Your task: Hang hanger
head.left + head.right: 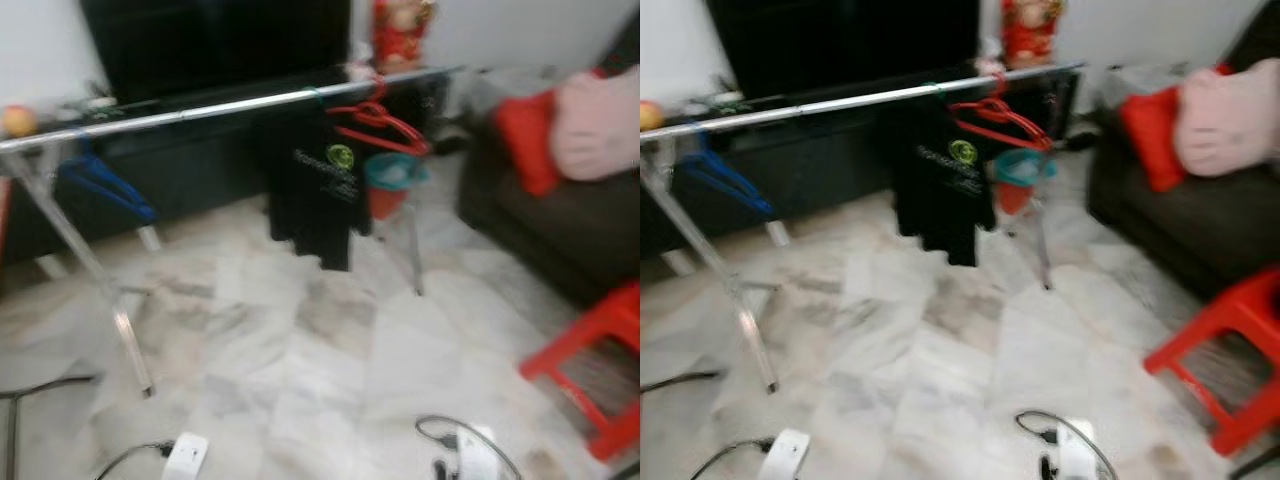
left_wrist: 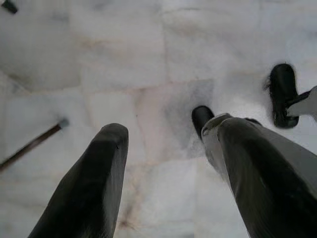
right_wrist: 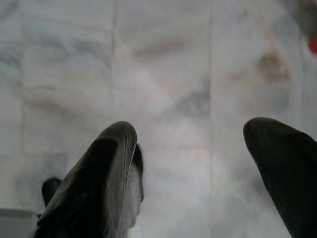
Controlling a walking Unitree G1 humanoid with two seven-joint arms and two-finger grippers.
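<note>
From the left eye view, a pale marbled tile floor (image 1: 300, 380) spreads across the near half of the room. A silver clothes rail (image 1: 200, 108) runs from the left edge toward the far right, standing on slanted legs. A red hanger (image 1: 385, 125) hangs on the rail toward its right end, just beside a black T-shirt (image 1: 318, 195) with a green logo; a blue hanger (image 1: 100, 180) hangs near the left end. Behind the rail stands a dark TV (image 1: 215, 45) on a low black cabinet. A dark sofa (image 1: 545, 215) with a red cushion (image 1: 528, 140) and a pink cushion fills the right side, and a red stool (image 1: 595, 365) stands near right.

In the right eye view, parts of the robot's white arms with cables (image 1: 1065, 455) show above the near floor.

The left wrist view shows the left hand (image 2: 168, 183) released, fingers spread above the tiles, holding nothing.

The right wrist view shows the right hand (image 3: 198, 183) likewise released and empty over the floor.
</note>
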